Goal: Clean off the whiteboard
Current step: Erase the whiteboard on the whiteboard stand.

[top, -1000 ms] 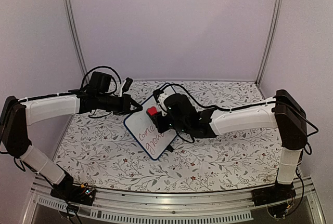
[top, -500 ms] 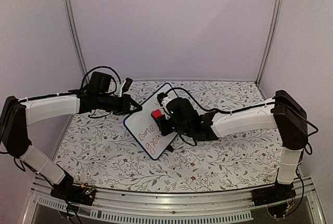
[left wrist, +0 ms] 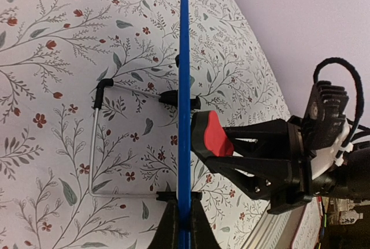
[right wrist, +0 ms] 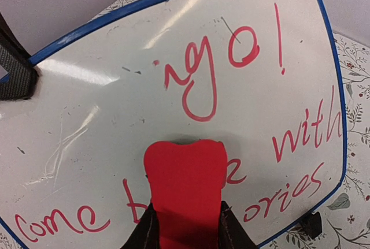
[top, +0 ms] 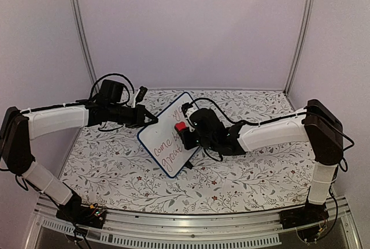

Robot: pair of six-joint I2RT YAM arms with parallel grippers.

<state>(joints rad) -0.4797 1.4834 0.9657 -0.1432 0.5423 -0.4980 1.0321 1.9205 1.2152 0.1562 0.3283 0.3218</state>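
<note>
The whiteboard [top: 167, 136] stands tilted on its clip feet at the table's middle, white with a blue rim and red handwriting. My left gripper [top: 151, 119] is shut on its rim at the left corner; in the left wrist view the rim [left wrist: 184, 87] shows edge-on between my fingers. My right gripper [top: 184, 130] is shut on the red eraser [top: 181, 126] and presses it against the board's face. In the right wrist view the eraser [right wrist: 185, 185] covers part of the middle line of writing on the board [right wrist: 104, 104].
The floral tablecloth [top: 243, 174] covers the table. A bent wire stand [left wrist: 98, 139] lies behind the board. Metal posts [top: 81, 29] rise at the back corners, with plain walls behind.
My right gripper has slid the eraser to the right and slightly down across the board. The left arm and the board have not moved.
</note>
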